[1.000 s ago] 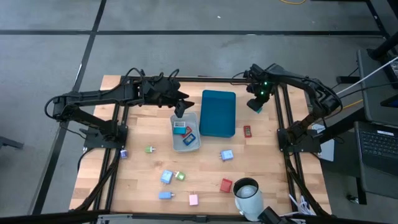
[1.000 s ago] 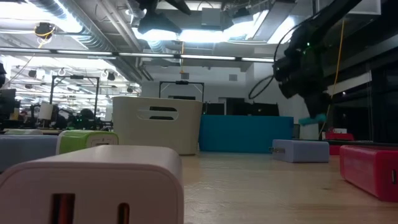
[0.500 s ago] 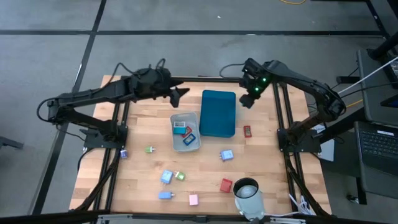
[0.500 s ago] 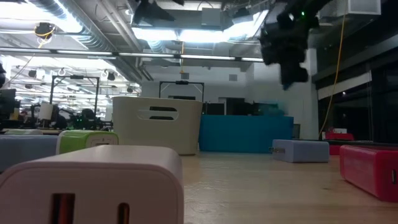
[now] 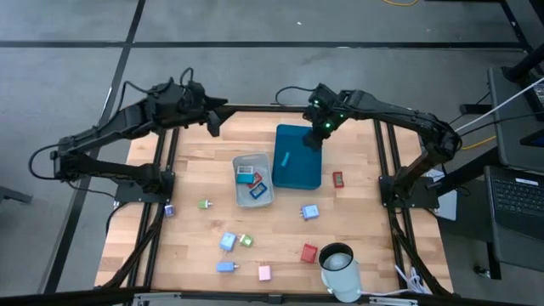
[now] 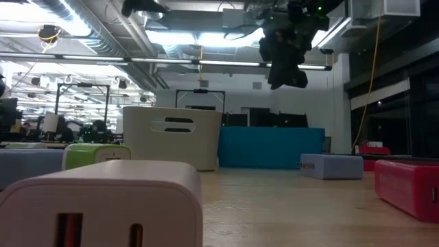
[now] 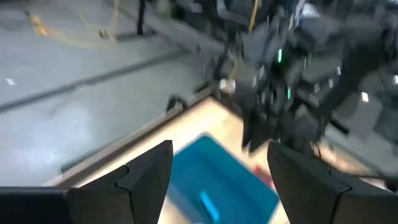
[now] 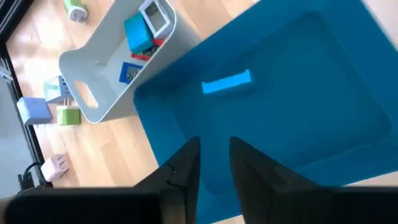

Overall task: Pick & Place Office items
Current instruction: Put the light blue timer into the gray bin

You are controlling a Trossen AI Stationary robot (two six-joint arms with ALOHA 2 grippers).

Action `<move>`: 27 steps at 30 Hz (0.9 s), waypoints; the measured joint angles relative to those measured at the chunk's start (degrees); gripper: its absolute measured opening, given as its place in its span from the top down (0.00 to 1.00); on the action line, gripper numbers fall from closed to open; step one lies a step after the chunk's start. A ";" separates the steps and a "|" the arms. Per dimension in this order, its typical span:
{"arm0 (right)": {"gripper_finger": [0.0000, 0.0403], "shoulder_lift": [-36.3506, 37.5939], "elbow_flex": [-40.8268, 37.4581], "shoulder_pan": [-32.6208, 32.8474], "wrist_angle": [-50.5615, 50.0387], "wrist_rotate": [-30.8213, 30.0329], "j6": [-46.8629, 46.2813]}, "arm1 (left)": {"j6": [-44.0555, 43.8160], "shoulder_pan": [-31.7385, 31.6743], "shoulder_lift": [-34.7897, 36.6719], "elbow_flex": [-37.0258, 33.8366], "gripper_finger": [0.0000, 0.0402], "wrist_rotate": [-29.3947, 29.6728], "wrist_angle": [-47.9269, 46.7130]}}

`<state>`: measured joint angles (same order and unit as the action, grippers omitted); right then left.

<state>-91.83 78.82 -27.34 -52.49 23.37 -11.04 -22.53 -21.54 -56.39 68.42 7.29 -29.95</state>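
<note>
A light blue piece (image 5: 285,159) lies flat in the teal tray (image 5: 299,175); it also shows in the right wrist view (image 8: 227,82). My right gripper (image 5: 316,136) hangs above the tray's far end, open by a narrow gap (image 8: 214,171) and empty. My left gripper (image 5: 214,121) is high over the table's far left, wide open (image 7: 221,180) and empty. The grey bin (image 5: 240,161) beside the tray holds a few small pieces, blue and red (image 8: 138,31). Several more pieces lie loose on the table, among them a red one (image 5: 308,252) and a pink one (image 5: 264,272).
Loose pieces spread over the near half of the table: purple (image 5: 168,210), green (image 5: 204,204), light blue (image 5: 309,212), small red (image 5: 337,178), blue (image 5: 228,242). A white round object (image 5: 338,263) stands at the near edge. The dark frame rails run along both sides.
My right gripper has gone up and toward the table's left, from beside the teal tray to above its far end, and has let go of the light blue piece, which now lies in the tray. My left gripper has risen from above the grey bin and drawn back toward the far left.
</note>
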 joint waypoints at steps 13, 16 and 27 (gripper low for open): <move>0.52 -9.61 0.01 7.66 -3.55 -17.50 27.68 | 0.65 2.00 -5.48 -0.02 0.36 -2.62 -3.80; 0.49 -14.06 1.42 8.15 -5.43 -17.48 30.13 | 0.13 2.00 -6.07 -0.02 0.36 -3.78 -4.06; 0.49 -18.32 11.22 10.15 -4.23 -18.01 42.36 | -0.23 1.94 -6.25 -0.02 0.36 -4.00 -4.62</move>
<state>-110.15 90.04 -17.19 -56.71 5.36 31.32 -22.76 -19.59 -62.63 68.40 3.29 -34.57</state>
